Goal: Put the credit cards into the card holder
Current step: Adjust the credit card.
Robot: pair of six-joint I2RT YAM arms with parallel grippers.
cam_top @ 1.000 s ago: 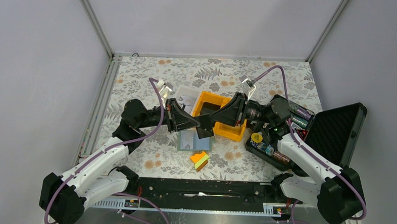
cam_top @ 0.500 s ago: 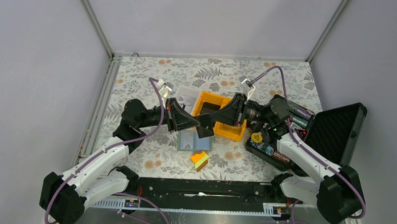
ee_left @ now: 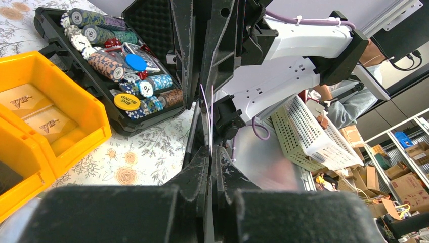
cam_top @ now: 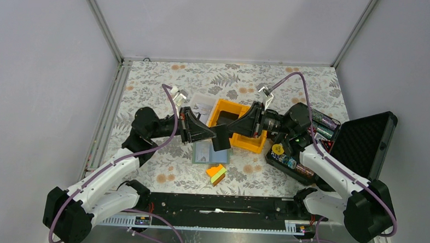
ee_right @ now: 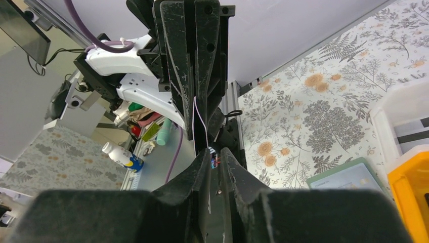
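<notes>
The black card holder (cam_top: pixel 221 140) hangs in the air between my two grippers, above a shallow box with a light-blue panel, which lies on the table. My left gripper (cam_top: pixel 216 136) is shut on the holder; the holder shows edge-on in the left wrist view (ee_left: pixel 209 116). My right gripper (cam_top: pixel 229 135) faces it from the right. Its jaws stand astride the holder's other edge (ee_right: pixel 196 116) with a narrow gap showing. The shallow box's corner shows in the right wrist view (ee_right: pixel 349 177). Two tan cards (ee_left: pixel 30 98) lie in the yellow bin.
An orange-yellow bin (cam_top: pixel 241 142) stands behind the grippers. A white tray (cam_top: pixel 202 105) with a black-striped card is at its left. A wedge block (cam_top: pixel 216 173) lies in front of the shallow box. An open black case (cam_top: pixel 365 142) with poker chips (cam_top: pixel 288 155) is at the right.
My right gripper has slid a little to the left, closer onto the holder and the left gripper. The left arm and the holder have barely moved.
</notes>
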